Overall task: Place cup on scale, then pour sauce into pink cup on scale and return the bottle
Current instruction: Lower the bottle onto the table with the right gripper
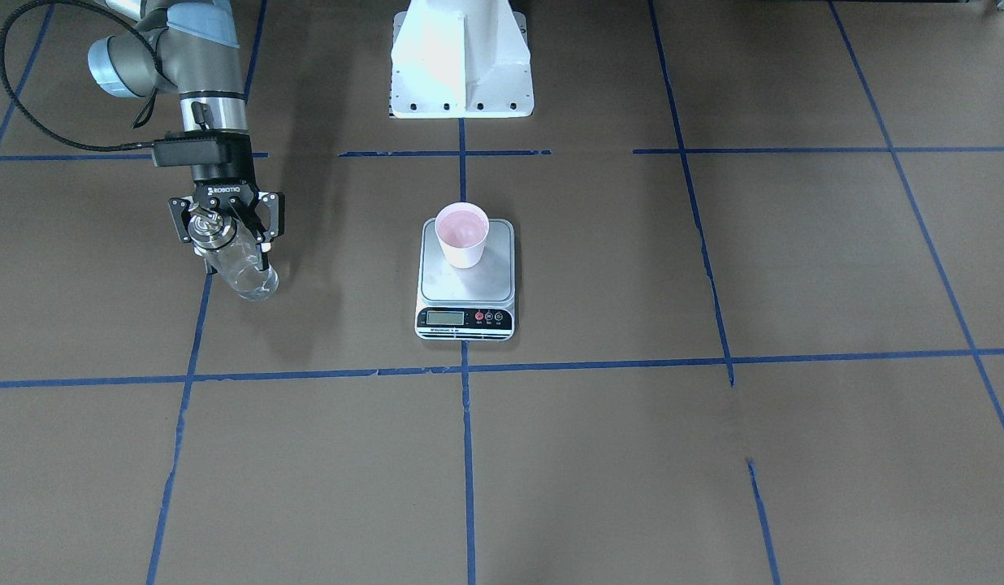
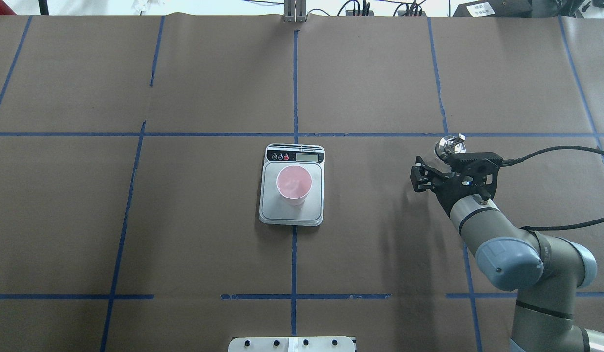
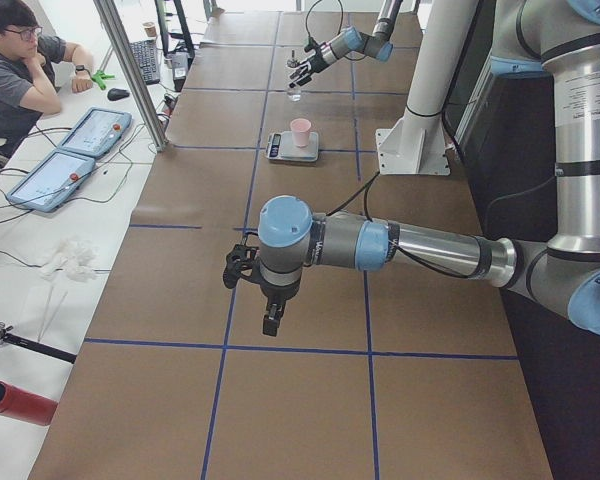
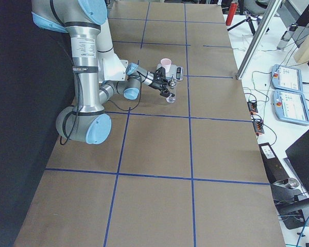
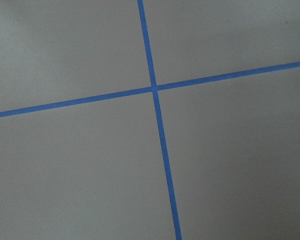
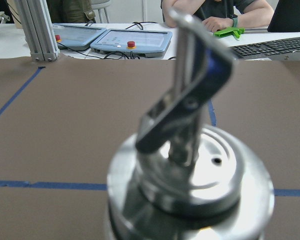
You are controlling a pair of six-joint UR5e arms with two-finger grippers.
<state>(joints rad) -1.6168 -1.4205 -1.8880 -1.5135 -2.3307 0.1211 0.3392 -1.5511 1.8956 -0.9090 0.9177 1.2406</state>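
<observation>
The pink cup [image 1: 461,231] stands upright on the rear half of the scale's [image 1: 466,286] steel platform, at the table's middle; both also show from overhead, the cup [image 2: 293,183] and the scale [image 2: 292,213]. My right gripper [image 1: 232,258] is shut on the clear glass bottle [image 1: 244,275] just below its silver cap, well to the scale's side. The bottle is tilted, with its base clear of the table. The cap and spout fill the right wrist view [image 6: 190,170]. My left gripper [image 3: 238,270] hovers over bare table far from the scale; I cannot tell whether it is open.
The white robot pedestal [image 1: 461,65] stands behind the scale. Blue tape lines cross the brown table cover [image 2: 184,220]. An operator [image 3: 15,70] and control tablets [image 3: 65,155] are beyond the table's far edge.
</observation>
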